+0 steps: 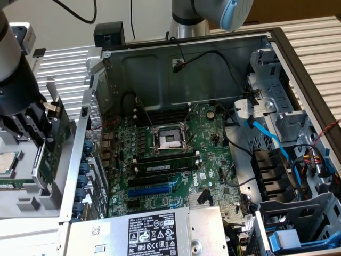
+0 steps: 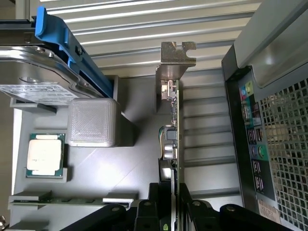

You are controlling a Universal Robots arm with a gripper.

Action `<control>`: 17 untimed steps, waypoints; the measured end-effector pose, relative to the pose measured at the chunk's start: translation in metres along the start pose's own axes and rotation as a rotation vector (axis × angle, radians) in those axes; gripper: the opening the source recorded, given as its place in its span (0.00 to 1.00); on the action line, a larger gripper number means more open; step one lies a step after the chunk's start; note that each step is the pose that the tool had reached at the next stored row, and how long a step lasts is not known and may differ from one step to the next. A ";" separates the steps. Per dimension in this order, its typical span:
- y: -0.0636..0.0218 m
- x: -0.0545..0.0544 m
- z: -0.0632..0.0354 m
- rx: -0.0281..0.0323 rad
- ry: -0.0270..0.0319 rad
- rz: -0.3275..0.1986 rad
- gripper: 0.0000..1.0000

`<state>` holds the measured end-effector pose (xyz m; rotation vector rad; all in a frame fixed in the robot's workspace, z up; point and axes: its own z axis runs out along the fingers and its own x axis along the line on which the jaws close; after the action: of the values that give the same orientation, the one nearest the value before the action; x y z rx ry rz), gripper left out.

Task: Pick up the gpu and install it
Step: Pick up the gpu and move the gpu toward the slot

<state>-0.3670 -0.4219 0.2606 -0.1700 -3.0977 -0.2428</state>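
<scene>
The gripper point(image 1: 42, 130) pinches the gpu point(image 1: 57, 146) edge-on, just outside the case point(image 1: 160, 69) wall, above the tray point(image 2: 120, 168). Done well, I judge, the carry needs the card upright and its bracket point(image 2: 177, 55) clear of the case rim.

Computer-assembly lab: opened PC case point(image 1: 160, 69)

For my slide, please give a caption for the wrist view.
Gripper shut on the gpu, seen edge-on, beside the computer case.
</scene>
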 end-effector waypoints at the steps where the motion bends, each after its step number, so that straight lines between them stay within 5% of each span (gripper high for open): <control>1: 0.0003 0.000 -0.0020 -0.0001 -0.0004 0.000 0.27; 7: 0.0023 0.001 -0.0153 -0.0002 -0.0024 0.000 0.27; 17: 0.0082 0.002 -0.0525 -0.0009 -0.0081 -0.001 0.27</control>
<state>-0.3672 -0.4218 0.3137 -0.1695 -3.1059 -0.2441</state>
